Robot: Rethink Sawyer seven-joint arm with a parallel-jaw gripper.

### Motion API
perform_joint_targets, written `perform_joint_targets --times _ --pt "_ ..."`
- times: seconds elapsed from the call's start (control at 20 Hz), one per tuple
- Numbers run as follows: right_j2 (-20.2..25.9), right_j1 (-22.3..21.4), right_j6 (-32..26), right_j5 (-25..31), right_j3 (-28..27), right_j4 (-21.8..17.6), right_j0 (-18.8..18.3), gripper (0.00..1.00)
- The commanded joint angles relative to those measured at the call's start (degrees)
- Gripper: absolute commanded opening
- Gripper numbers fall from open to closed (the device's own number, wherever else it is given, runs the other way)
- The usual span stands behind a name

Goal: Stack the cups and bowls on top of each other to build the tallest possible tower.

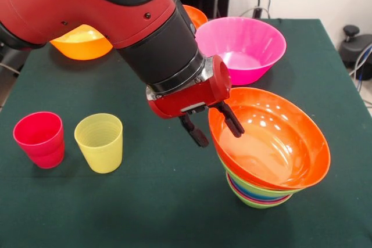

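Note:
The tower (pixel 258 193) stands at the front right of the green table. It is made of nested bowls with coloured rims showing as bands and a light-green bowl lowest. A large orange bowl (pixel 279 143) sits on top, tilted toward the camera. My gripper (pixel 215 129) is open at that bowl's left rim, with one finger (pixel 233 124) inside the bowl and the other outside. The red cup (pixel 39 139) and the yellow cup (pixel 100 142) stand upright side by side at the front left. A pink bowl (pixel 244 47) sits behind the tower.
A yellow-orange bowl (pixel 81 42) sits at the far left, partly behind the arm. Another orange bowl (pixel 196 14) peeks out behind the arm at the far side. A black object (pixel 354 45) with cables stands off the table's right edge.

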Motion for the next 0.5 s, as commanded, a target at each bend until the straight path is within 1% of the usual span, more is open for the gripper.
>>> perform_joint_targets --times 0.05,0.4,0.5 --pt "0.22 1.91 -14.46 0.97 -0.06 -2.17 0.52 1.00" --pt "0.30 1.74 -14.67 1.37 -0.34 -2.15 0.39 1.00" --pt "0.37 1.10 -13.91 1.31 -0.04 -1.92 0.38 1.00"
